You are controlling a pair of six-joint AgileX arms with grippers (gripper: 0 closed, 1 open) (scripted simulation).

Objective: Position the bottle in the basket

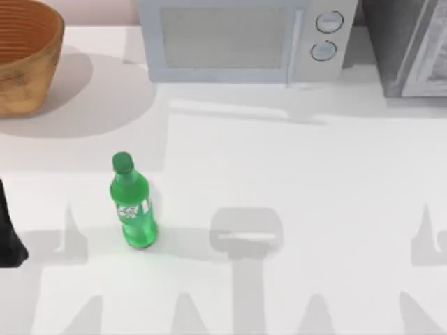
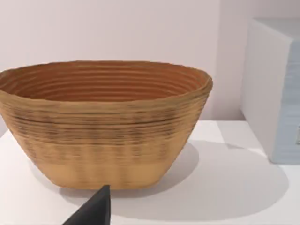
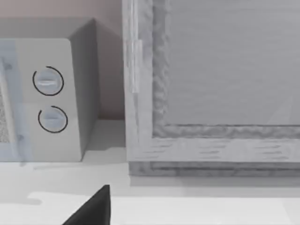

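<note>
Left arm [image 1: 8, 234]: matte black, smooth, narrow upper stretch widening into angular lobe; no cables, screws or markings discernible. Left end effector fingertip [image 2: 96, 211] in left wrist view: 1 black wedge, flat faces, sharp pointed tip, dull finish, no pad texture visible. Right end effector fingertip [image 3: 93, 208] in right wrist view: same black wedge shape, plain surface, no markings.

The bottle [image 1: 133, 202] has a label band, its print too small to read.
</note>
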